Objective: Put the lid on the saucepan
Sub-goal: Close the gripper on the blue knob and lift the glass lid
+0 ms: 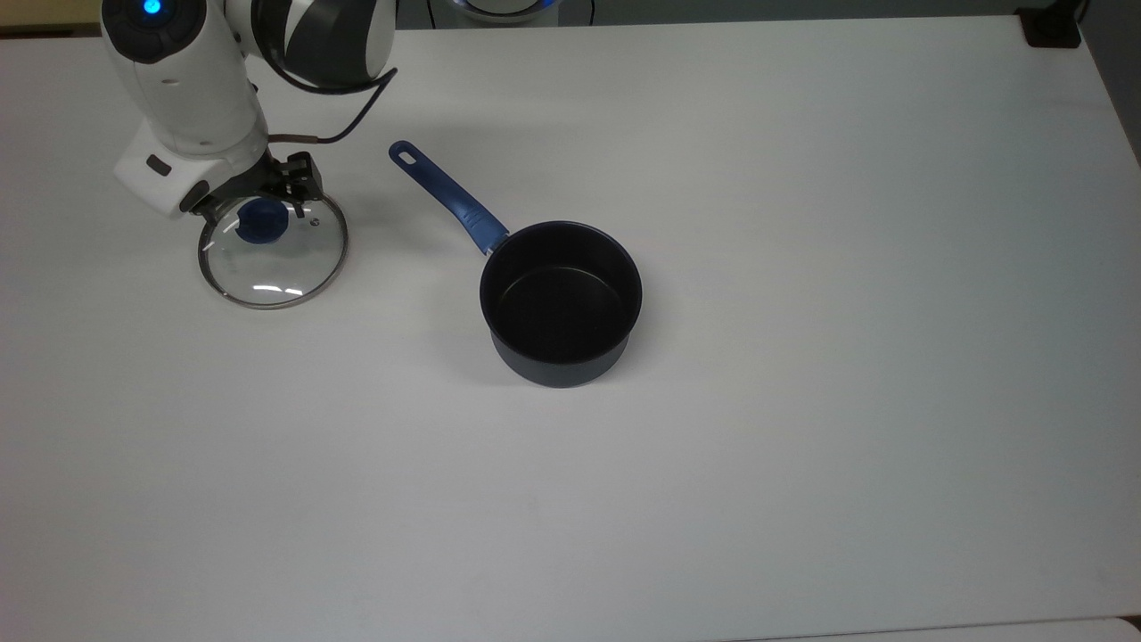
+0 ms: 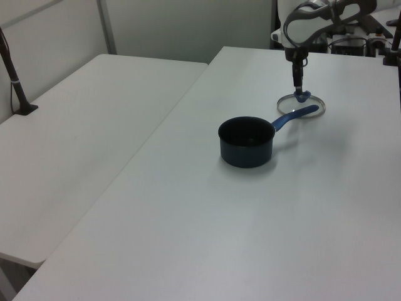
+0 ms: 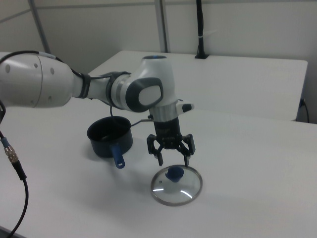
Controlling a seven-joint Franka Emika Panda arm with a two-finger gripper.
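Top view shows the lid [image 1: 273,245] lying flat on the white bench [image 1: 802,357], toward the top view's left, its blue knob [image 1: 261,220] set off-centre toward the far edge and a small steam vent beside it. Directly over that knob hangs the gripper [image 1: 257,192], and in the right view the fingers [image 3: 159,157] stand apart, one on each side of the knob [image 3: 173,173] and a little above it, not clamped on it. The gripper [image 3: 173,159] points straight down from the white arm [image 3: 148,94], whose cable loops out beside the wrist. In the left view the gripper [image 2: 299,84] comes down onto the knob of the lid [image 2: 301,104], which lies just beyond the end of the pan's handle. The saucepan [image 1: 560,303] stands upright and uncovered near the middle of the bench, well apart from the lid, its long blue handle [image 1: 447,196] pointing toward the top view's upper left. A second white bench [image 2: 81,138] stands alongside on the left view's left, with a dark post [image 2: 14,72] clamped at its far edge.
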